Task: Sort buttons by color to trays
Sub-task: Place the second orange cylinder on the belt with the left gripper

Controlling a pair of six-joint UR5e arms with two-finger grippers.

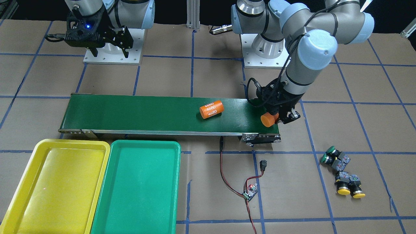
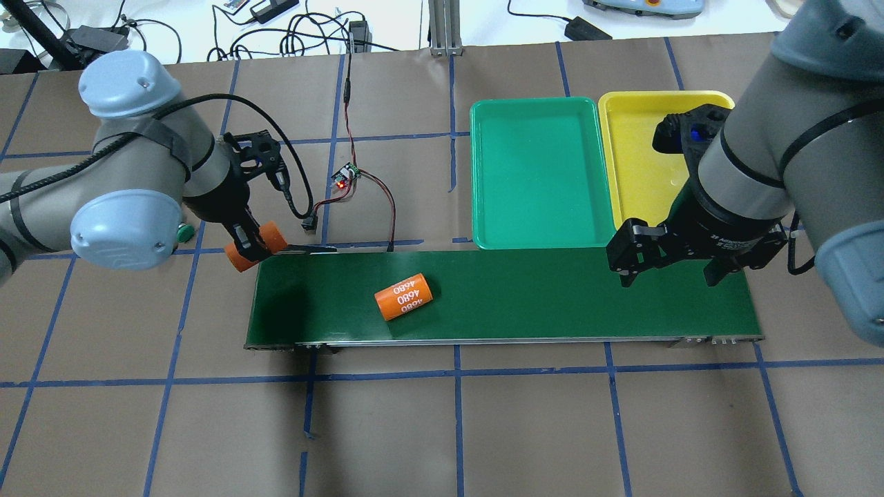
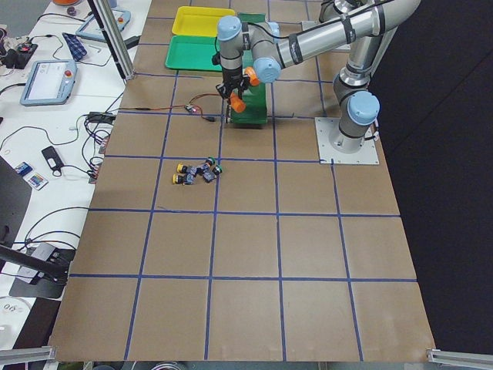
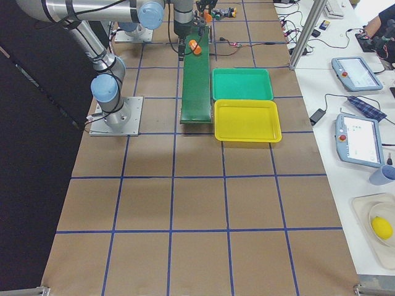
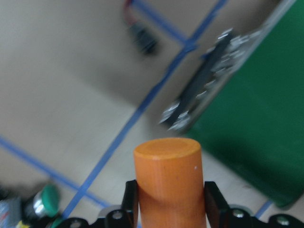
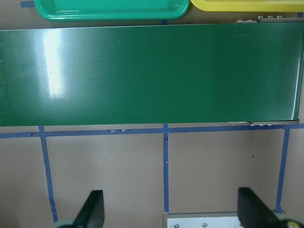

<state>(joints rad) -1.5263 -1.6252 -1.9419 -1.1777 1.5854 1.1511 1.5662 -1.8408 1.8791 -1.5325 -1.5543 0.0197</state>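
Left gripper (image 5: 169,202): we see it pinching a plain orange cylinder (image 5: 167,173) at the left end of the conveyor belt (image 1: 130,113).
Right gripper (image 2: 668,270): its fingers are spread wide above the belt's right end.
Buttons (image 1: 341,172): we count four, two green and two yellow, clustered on the desk (image 1: 208,195) beyond the belt's left end.
Trays: the yellow tray (image 1: 42,143) and green tray (image 1: 146,143) touch side by side, just beside the operator-side edge of the belt's right half.
"4680" cylinder (image 1: 211,109): it lies on its side mid-belt.

Silver-grey tubes, pale-blue joint caps, black cables: left arm (image 2: 159,172), right arm (image 2: 753,159); black left gripper (image 2: 254,247), right gripper (image 2: 668,275).
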